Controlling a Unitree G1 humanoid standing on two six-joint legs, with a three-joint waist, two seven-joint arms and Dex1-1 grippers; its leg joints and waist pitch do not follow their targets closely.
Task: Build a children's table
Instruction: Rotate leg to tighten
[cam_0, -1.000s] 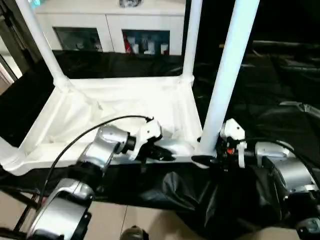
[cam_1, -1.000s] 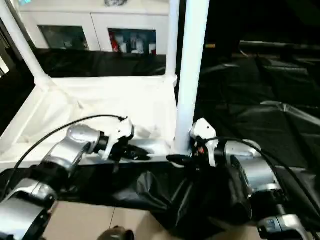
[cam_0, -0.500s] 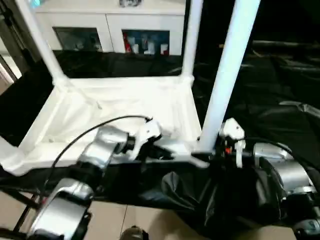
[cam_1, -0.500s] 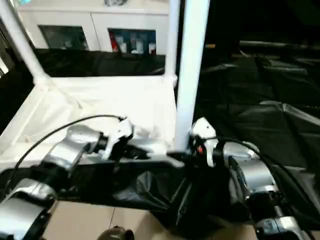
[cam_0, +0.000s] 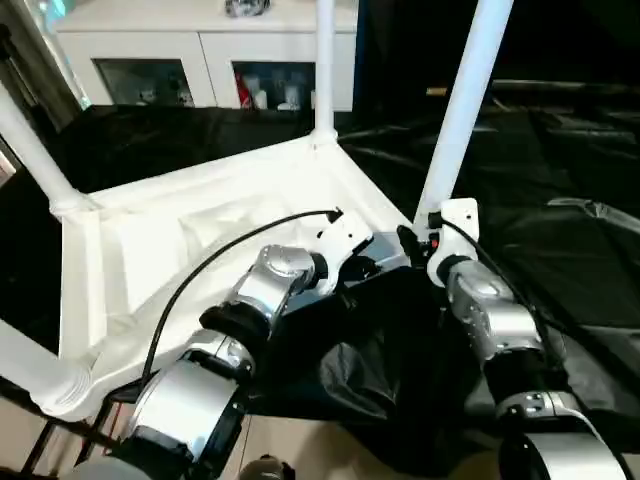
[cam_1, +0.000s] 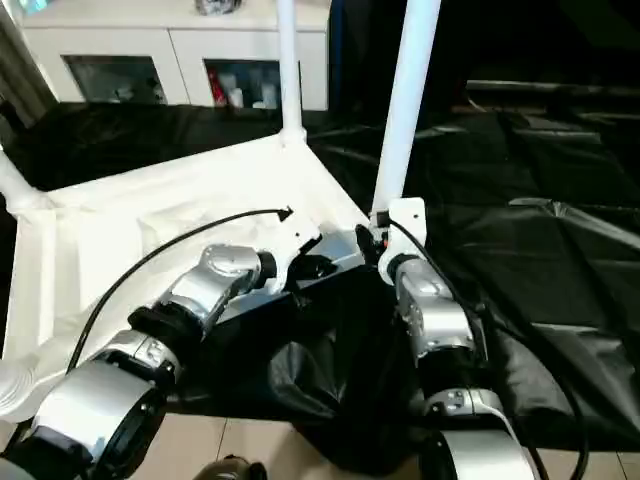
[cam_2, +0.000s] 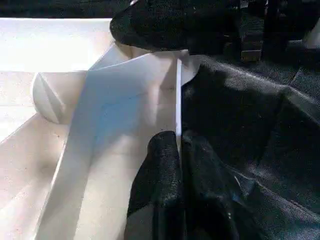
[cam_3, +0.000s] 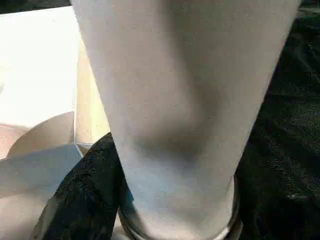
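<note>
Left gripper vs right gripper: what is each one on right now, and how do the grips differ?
The left gripper is shut on the thin rim of the upturned tabletop; the right gripper spans the base of the near leg, its jaws standing wide.

The left gripper pinches a flat edge between its fingers; the right gripper wraps a round tube.

Both work at the same near corner of the tabletop.
</note>
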